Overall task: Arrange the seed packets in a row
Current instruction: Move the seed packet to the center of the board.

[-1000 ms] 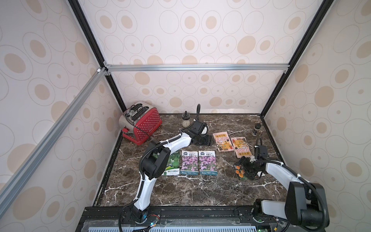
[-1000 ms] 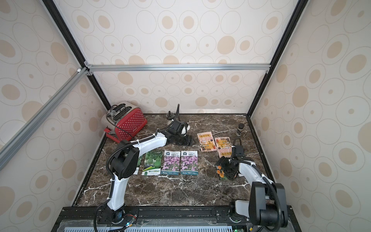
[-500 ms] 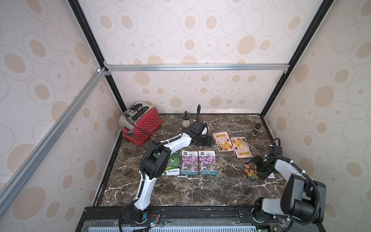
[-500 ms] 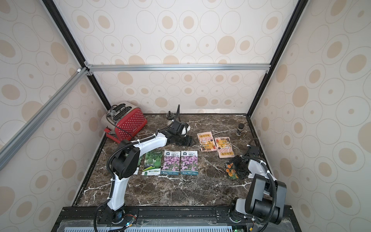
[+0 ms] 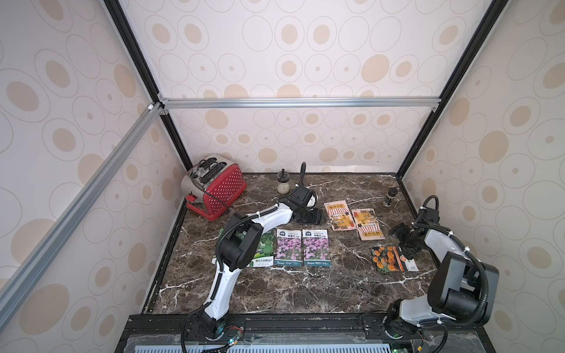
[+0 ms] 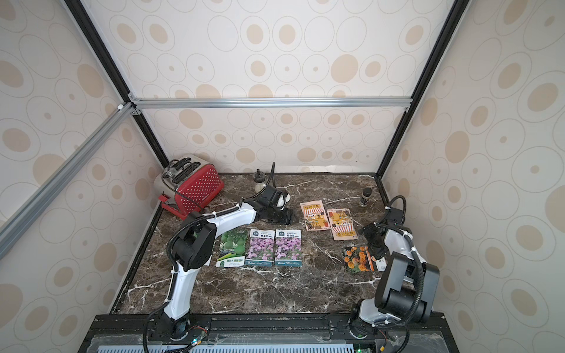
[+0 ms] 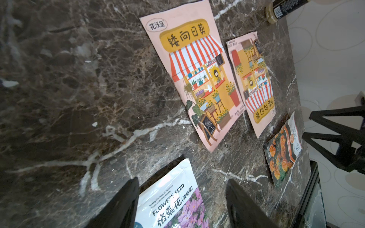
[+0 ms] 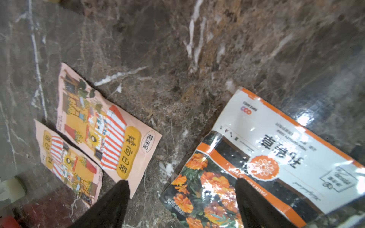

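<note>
Lets go of the marigold packet (image 5: 386,258) with the right end effector (image 5: 408,249) (spread wide, empty), leaving it flat at the near right of the surface (image 5: 275,290), farther right than a second ago. Holds the left end effector (image 5: 308,217) released, just beyond the purple flower packets (image 5: 289,250). Means no gain yet: still well apart from the row.

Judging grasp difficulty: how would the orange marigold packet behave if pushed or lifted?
The marigold packet lies thin and flat on the marble tabletop, so it probably bends and resists pinching. Its glossy glare suggests it slides easily when pushed.
</note>
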{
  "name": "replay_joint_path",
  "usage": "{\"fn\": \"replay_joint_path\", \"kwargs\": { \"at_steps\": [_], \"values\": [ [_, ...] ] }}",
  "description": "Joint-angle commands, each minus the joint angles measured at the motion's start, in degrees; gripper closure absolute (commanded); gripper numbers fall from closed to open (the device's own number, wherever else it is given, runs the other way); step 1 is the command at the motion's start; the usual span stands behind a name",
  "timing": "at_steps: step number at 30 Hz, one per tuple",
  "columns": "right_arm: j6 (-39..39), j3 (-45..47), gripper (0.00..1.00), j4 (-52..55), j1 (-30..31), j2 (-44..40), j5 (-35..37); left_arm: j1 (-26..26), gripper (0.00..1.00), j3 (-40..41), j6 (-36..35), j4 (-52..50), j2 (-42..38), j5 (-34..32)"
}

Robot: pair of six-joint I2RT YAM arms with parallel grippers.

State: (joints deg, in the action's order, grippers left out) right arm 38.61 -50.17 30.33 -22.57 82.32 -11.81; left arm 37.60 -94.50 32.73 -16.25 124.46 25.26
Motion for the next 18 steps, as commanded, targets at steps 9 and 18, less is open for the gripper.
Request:
{"fn": "replay_joint_path", "kwargs": {
  "at_steps": [9, 18],
  "values": [
    [-10.37, -18.43, 0.16, -0.06, 17.33, 12.94, -10.28, -0.26, 0.29, -11.58, -1.44, -4.73, 5.00, -0.64],
    [-13.06, -34.16, 0.19, 1.02, 24.03, 29.49, -10.55, -0.27, 0.30, -17.58, 1.98, -5.76, 8.94, -3.83]
  ]
}}
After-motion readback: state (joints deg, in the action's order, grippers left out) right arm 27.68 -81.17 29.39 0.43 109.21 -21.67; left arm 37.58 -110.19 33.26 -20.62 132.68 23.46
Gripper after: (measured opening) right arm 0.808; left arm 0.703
